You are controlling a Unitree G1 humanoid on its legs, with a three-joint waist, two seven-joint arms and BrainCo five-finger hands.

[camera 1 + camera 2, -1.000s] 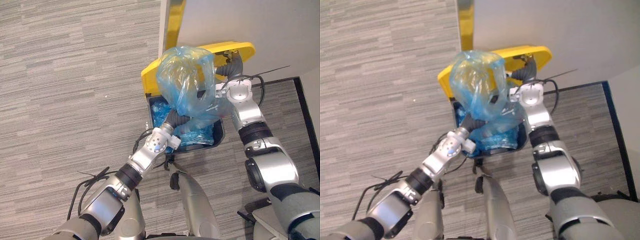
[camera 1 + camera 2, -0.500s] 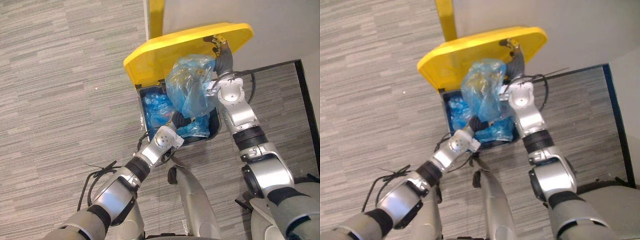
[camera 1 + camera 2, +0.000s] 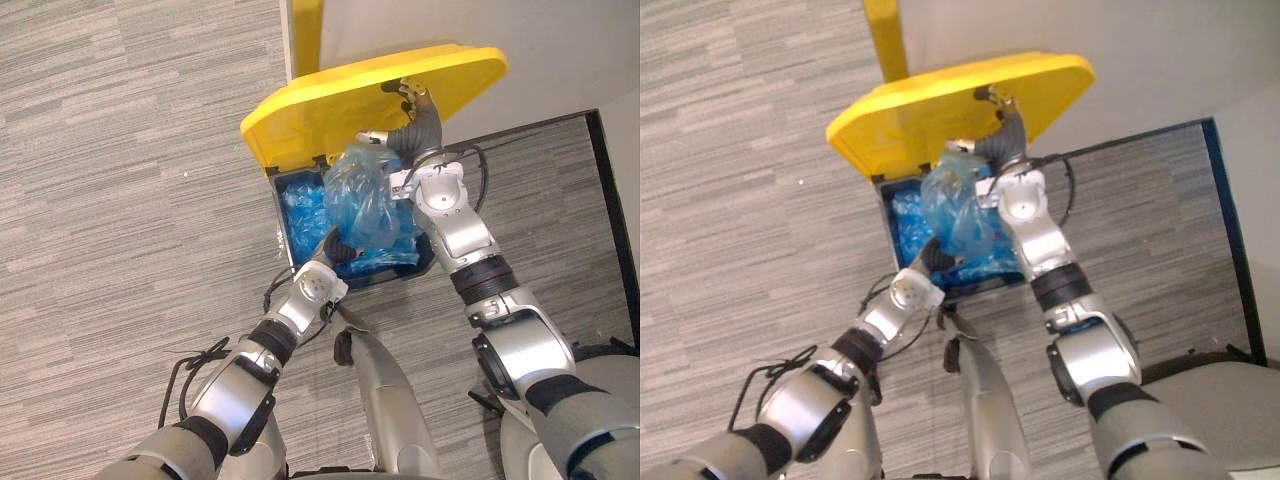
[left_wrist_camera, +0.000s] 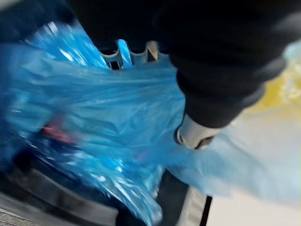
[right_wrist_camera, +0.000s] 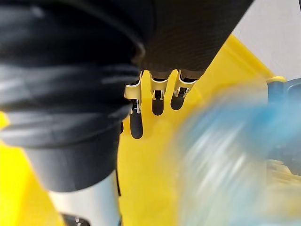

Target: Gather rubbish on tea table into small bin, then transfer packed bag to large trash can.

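While the large trash can (image 3: 284, 228) stands on grey striped carpet (image 3: 120, 200) against a pale wall (image 3: 560, 40), its yellow lid (image 3: 300, 120) is tipped up and back; the opening faces the robot and shows a crumpled blue liner (image 3: 300, 205) inside.

Packed bag (image 3: 360, 195): translucent blue film, some yellowish content visible through it; its lower part sits inside the can's opening, over the liner; its top rises above the rim, close under the raised lid.

Left hand (image 3: 338, 245): reaches in over the can's near rim, pressed against the base of the bag; in the left wrist view blue film wraps round the hand, so whether it has hold of the bag cannot be told.

Right hand (image 3: 418, 115): raised above the bag, against the underside of the lid near its far edge; in the right wrist view its fingers (image 5: 158, 104) are straight and side by side, dark tips on the yellow plastic, nothing held.

A yellow post (image 3: 305, 35) rises behind the lid, beside the wall.
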